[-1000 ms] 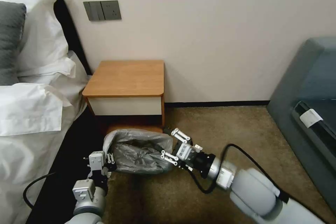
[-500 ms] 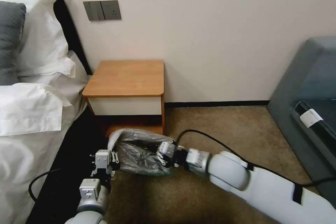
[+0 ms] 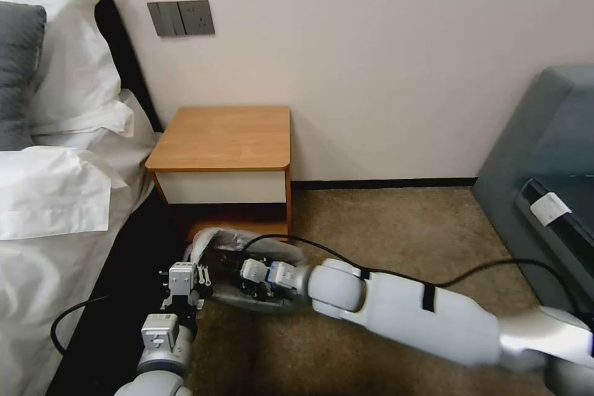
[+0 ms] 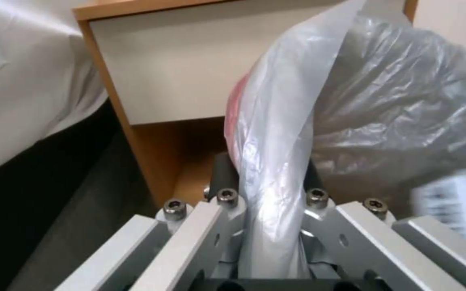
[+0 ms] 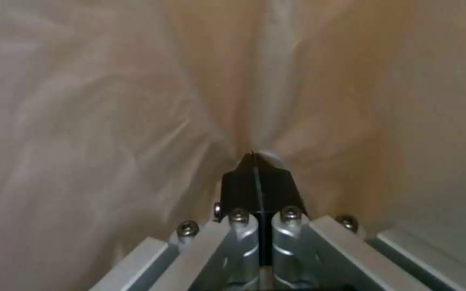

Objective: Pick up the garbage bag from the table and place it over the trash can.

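Pinching the bag's rim, the left claw (image 4: 268,190) anchors one side of the garbage bag (image 3: 226,241) on the floor before the surface (image 3: 223,136); the right claw (image 5: 255,169), fingers pressed together, pushes inside, probably to seat the liner.

The bag (image 3: 213,240) is translucent grey with a pinkish-red band (image 4: 237,95). The surface (image 3: 223,136) is orange-brown wood with a white drawer front (image 3: 221,187). Near it, brown carpet (image 3: 396,229); left, white pillows (image 3: 68,74); right, a grey-blue sofa (image 3: 544,136).
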Robot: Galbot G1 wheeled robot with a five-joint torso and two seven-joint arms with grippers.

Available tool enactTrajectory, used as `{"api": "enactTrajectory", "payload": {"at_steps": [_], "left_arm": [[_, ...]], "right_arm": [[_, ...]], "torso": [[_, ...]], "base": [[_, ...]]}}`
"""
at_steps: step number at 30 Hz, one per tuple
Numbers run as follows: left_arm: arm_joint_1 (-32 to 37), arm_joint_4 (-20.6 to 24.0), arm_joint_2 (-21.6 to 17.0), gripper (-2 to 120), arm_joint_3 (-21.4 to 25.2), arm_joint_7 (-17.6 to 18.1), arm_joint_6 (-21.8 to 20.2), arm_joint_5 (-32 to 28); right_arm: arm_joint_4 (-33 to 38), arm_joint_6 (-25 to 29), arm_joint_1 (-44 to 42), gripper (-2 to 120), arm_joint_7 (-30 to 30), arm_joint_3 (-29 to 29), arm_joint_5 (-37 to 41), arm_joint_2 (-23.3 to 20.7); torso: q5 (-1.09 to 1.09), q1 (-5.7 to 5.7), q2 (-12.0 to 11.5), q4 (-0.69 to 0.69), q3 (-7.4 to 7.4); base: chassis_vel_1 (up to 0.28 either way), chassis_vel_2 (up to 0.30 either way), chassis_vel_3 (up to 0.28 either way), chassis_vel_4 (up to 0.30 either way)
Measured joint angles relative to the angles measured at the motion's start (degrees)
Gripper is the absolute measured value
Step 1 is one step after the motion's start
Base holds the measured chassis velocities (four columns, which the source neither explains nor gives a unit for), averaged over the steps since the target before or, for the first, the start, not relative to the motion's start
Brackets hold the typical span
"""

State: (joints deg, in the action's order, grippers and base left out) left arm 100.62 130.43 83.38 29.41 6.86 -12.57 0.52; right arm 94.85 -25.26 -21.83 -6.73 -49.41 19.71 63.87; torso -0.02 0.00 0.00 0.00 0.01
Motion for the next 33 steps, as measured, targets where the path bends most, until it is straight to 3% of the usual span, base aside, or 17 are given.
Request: {"api": "enactTrajectory", "payload": {"at_steps": [5,13,22,28,30,31,33], "left_arm": [[0.8,0.2,0.7,7,-1.4,-0.1,0.0,1.7],[1.3,0.1,1.3,7,-2.5,-0.1,0.2,2.8],[1.3,-0.7,1.6,7,-2.8,-0.1,0.4,3.0],[0.3,-1.1,1.7,7,-1.5,0.1,0.5,1.7],[-0.2,-0.9,1.9,7,-1.2,1.1,0.4,-3.0],[-0.2,-0.9,1.9,7,-1.2,1.1,0.4,-3.0],[-0.4,-0.7,2.3,7,-1.4,1.9,0.1,-5.2]], "right_arm": [[-6.4,-0.4,3.5,0,0.5,-3.7,-0.3,4.4],[-10.0,-0.3,4.9,0,0.8,-5.4,-0.5,7.5],[-10.2,-0.2,5.0,0,1.1,-5.6,-0.5,7.5],[-3.9,0.7,2.9,0,1.7,-2.6,-0.3,3.0],[1.5,2.0,-1.4,0,1.2,2.9,-0.9,-1.1],[1.5,2.0,-1.4,0,1.2,2.9,-0.9,-1.1],[6.3,3.3,-6.5,7,0.8,8.5,-1.0,-4.7]], "torso": [[0.01,0.0,0.0,0.0,0.0],[0.02,0.0,0.0,0.01,0.0],[0.02,0.0,0.0,0.01,0.0],[0.02,0.0,0.0,-0.01,-0.01],[0.02,0.0,0.0,-0.01,-0.01],[0.02,0.0,0.0,-0.01,-0.01],[0.06,0.0,0.0,-0.01,-0.01]], "base": [[0.0,0.0,0.0,0.0],[0.0,0.0,0.0,0.0],[0.0,0.0,0.0,0.0],[0.0,0.0,0.0,0.0],[0.0,0.0,0.0,0.0],[0.0,0.0,0.0,0.0],[0.0,0.0,0.0,0.0]]}}
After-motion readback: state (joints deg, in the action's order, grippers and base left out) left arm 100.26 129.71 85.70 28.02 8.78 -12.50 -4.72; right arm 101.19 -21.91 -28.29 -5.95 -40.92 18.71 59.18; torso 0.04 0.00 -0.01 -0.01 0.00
